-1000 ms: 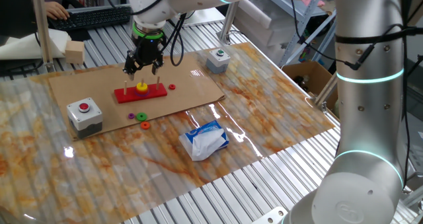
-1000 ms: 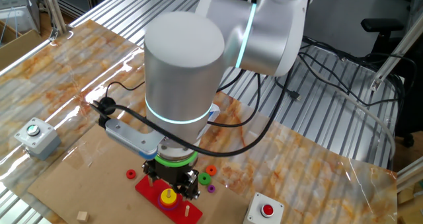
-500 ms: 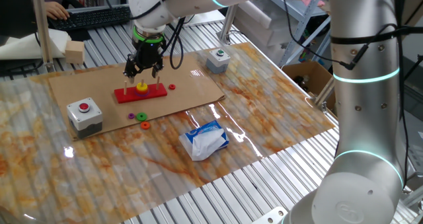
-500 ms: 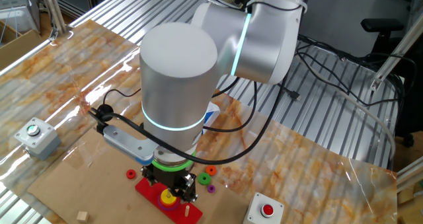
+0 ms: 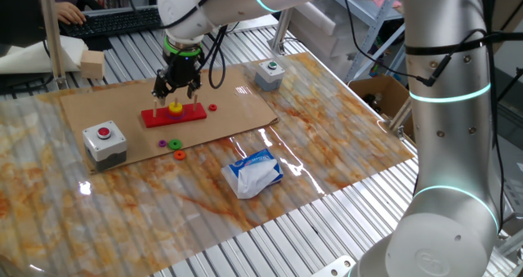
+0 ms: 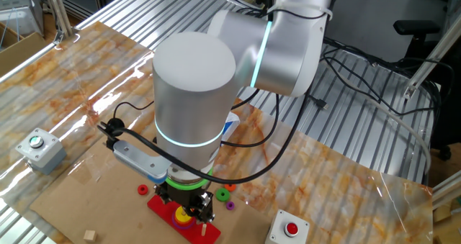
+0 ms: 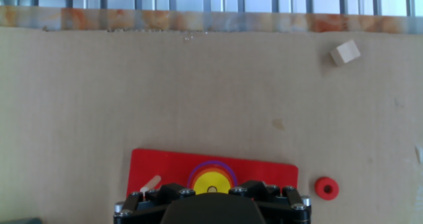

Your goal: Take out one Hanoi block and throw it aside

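The silver arm reached across the counter with its wrist bent straight down. The tool [image 5: 175, 90] pointed vertically downward, low above the surface; its black fingers [image 6: 205, 212] were parted.

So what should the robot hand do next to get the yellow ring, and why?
Probably go straight down a little more. The gripper hangs right above the yellow ring, which sits on its peg on the red base, and it does not look like it is gripping the ring yet. The fingers are open.
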{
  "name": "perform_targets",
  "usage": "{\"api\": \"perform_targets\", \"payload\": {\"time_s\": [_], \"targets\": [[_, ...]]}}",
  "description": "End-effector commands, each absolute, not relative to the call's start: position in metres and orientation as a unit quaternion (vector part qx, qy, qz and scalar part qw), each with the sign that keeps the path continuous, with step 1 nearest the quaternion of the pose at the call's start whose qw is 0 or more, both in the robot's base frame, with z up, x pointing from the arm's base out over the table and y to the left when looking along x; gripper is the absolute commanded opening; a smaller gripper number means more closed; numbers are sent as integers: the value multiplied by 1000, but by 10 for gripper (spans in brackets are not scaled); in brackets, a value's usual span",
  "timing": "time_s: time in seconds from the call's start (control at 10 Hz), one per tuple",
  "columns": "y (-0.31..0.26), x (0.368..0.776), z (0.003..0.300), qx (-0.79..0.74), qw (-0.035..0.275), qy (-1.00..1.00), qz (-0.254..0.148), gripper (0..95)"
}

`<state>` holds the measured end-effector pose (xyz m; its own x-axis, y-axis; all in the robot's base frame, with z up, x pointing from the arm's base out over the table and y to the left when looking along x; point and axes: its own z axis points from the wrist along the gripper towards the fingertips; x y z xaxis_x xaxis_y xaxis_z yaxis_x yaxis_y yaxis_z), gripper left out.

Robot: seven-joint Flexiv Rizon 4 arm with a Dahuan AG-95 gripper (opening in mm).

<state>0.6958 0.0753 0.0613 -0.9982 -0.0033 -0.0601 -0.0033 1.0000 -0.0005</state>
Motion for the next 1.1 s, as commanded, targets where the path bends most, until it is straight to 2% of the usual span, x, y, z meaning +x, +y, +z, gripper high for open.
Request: {"api": "perform_targets", "payload": {"time_s": [0.1, 0.7, 0.8, 1.1], "targets": [[75, 696, 59, -2, 30, 1000, 0, 760], [76, 696, 51, -1, 30, 1000, 0, 760], [75, 696, 51, -1, 30, 1000, 1, 570], [76, 696, 45, -1, 30, 1000, 1, 570]]}}
